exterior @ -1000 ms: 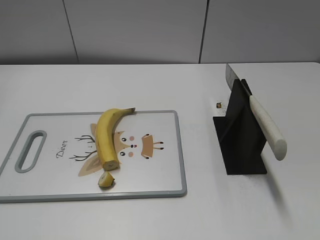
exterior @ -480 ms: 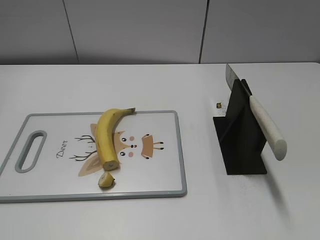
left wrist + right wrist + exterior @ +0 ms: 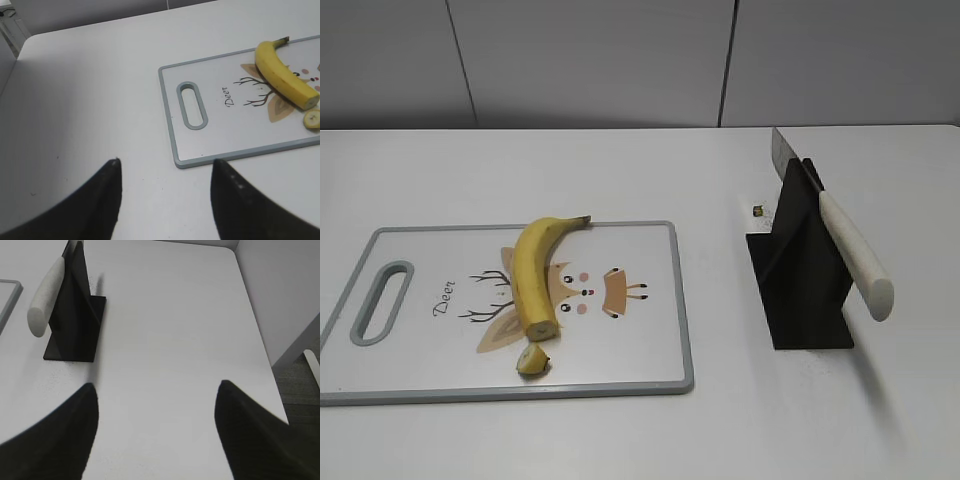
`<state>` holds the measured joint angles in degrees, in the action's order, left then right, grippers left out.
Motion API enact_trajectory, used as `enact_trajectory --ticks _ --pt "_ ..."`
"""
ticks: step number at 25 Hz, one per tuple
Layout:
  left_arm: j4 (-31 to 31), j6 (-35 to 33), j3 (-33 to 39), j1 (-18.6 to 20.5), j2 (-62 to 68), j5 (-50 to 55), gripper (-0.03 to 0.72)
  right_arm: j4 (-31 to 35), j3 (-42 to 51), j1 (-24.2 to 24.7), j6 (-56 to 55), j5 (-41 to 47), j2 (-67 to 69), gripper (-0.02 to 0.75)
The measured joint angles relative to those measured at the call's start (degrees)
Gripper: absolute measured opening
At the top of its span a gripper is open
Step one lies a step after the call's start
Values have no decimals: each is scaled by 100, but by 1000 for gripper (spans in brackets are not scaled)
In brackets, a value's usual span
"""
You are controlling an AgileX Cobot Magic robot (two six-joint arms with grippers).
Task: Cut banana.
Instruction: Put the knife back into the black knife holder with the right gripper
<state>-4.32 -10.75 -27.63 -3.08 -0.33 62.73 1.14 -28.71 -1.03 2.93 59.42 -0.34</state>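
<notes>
Unmoved banana (image 3: 532, 275), end sliced off

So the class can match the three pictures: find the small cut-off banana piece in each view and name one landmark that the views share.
Exterior view: the cut-off piece lies near the cutting board's front edge, just below the banana's cut end.
Left wrist view: at the right edge, beside the cut end.
Right wrist view: not in it.
Shared landmark: the board's handle slot, in the exterior and left wrist views.

Bare table (image 3: 720, 300) separates cutting board (image 3: 640, 300) and knife stand (image 3: 805, 270).
</notes>
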Motion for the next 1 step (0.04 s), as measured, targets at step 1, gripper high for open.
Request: enact_trajectory --ticks 1 --pt "0 0 0 0 0 0 551 0 0 0 0 0 0 550"
